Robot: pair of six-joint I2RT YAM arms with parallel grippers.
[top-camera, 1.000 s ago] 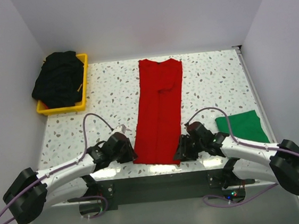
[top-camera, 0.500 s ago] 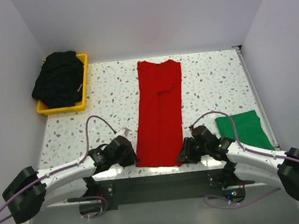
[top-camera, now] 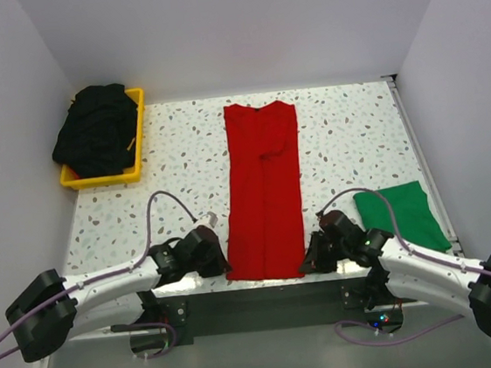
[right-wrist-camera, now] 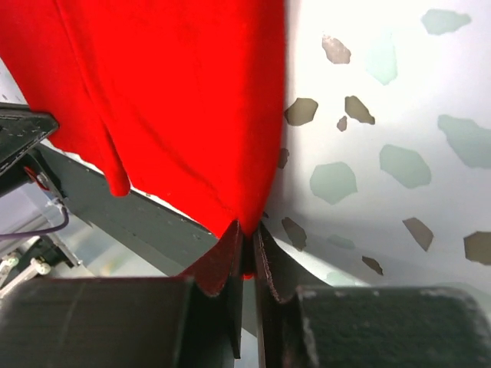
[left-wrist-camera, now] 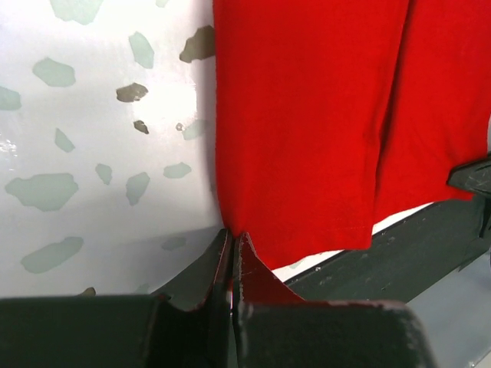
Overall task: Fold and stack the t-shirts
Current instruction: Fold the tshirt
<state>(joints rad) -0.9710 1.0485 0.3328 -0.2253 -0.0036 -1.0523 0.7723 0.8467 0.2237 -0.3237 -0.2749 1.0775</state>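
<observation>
Speckled white tabletop (top-camera: 346,138), glossy, with a dark frame (top-camera: 259,310) along its near edge. We note the left gripper (left-wrist-camera: 232,241) and right gripper (right-wrist-camera: 247,234) each pinching a near hem corner of the red t-shirt (top-camera: 266,191), which lies folded lengthwise mid-table. Green t-shirt (top-camera: 402,214) lies folded at near right. Black t-shirts (top-camera: 97,129) are heaped in a yellow bin (top-camera: 139,147), far left. Plain pale walls (top-camera: 229,27) enclose three sides.
</observation>
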